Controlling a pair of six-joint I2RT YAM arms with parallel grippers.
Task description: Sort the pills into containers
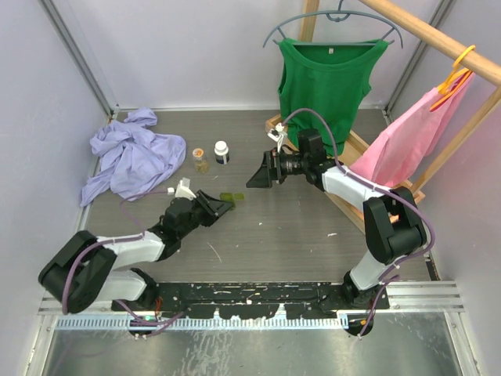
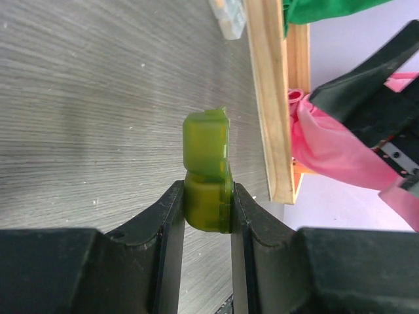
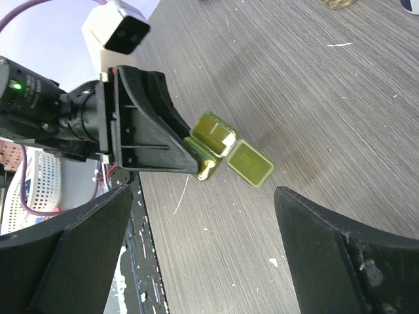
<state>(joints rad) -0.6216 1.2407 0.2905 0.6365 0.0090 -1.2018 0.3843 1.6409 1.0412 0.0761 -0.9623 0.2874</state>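
**Left gripper** [image 1: 221, 202]: low over the table, lower centre-left of the top view. The fingers [image 2: 171, 229] are drawn in narrow and clamp one end of the olive green case [image 2: 208, 173].

**Olive green case** [image 1: 232, 197]: centre of the top view, above the grey table [image 1: 297, 227]. One end is pinched in the left gripper and the other end sticks out past the fingertips. In the right wrist view the case [image 3: 215, 133] has one compartment uncovered, with its lid [image 3: 249, 163] folded out flat beside it. Whether it holds anything cannot be told.

**Right gripper** [image 1: 261, 174]: just right of centre in the top view, raised and apart from the case, fingers spread wide with nothing between them.

**Two small bottles**: one amber [image 1: 201, 156], one dark with a white cap [image 1: 222, 151], side by side in the upper centre-left.

**Lilac cloth** [image 1: 129, 157]: crumpled, upper left.

**Wooden rack** [image 1: 427, 35]: upper right, carrying a green top [image 1: 325, 82] and a pink garment [image 1: 407, 141] on hangers.
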